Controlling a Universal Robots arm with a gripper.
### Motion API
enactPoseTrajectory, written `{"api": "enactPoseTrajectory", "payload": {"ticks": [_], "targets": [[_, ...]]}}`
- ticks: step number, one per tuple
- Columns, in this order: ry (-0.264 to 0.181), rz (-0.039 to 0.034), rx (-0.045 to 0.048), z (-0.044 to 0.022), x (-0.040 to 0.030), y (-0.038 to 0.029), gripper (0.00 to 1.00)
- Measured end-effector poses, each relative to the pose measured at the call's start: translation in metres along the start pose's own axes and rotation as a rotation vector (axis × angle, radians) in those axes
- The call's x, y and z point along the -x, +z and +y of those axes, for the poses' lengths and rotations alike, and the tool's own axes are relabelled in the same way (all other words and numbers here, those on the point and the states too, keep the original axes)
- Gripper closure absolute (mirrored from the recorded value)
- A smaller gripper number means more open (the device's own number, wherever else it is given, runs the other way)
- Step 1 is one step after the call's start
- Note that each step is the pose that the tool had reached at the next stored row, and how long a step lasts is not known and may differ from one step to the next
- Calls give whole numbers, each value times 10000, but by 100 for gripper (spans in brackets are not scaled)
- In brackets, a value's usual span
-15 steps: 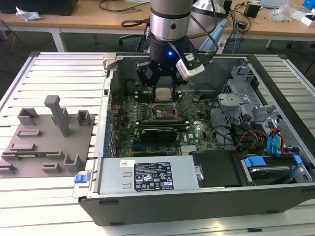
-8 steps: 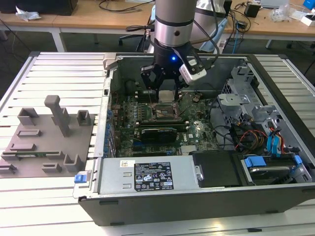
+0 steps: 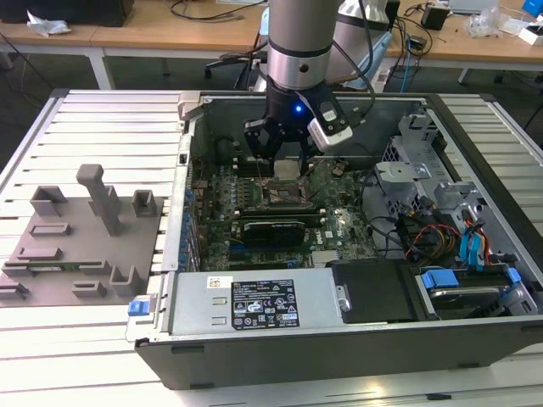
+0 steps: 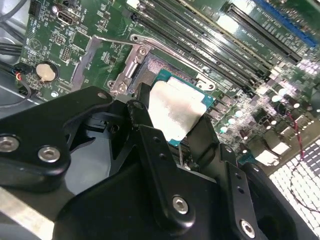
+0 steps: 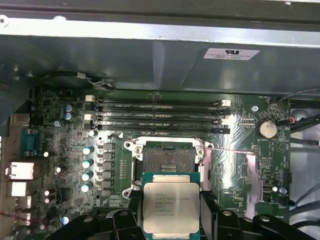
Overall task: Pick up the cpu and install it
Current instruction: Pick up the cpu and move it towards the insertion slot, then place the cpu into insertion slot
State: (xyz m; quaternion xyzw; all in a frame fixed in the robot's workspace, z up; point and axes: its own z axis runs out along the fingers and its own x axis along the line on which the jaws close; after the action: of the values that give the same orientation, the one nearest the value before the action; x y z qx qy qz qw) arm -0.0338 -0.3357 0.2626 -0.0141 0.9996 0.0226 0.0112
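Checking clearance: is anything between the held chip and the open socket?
No. In the first wrist view the chip, clamped in the gripper, borders the socket; no cable or part lies between them.

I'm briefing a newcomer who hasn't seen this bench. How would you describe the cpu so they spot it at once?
Look inside the open computer case, at the green motherboard under the arm. The cpu is the thin square chip clamped in the gripper. Its pale silver top plate sets it apart from the dark, empty socket nearby.
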Motion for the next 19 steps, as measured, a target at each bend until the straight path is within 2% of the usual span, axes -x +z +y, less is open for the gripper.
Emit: {"api": "enactPoseTrajectory", "payload": {"ticks": [6, 19], "targets": [[74, -3, -3, 10, 0, 101, 45], [78, -3, -3, 16, 1, 112, 45]]}}
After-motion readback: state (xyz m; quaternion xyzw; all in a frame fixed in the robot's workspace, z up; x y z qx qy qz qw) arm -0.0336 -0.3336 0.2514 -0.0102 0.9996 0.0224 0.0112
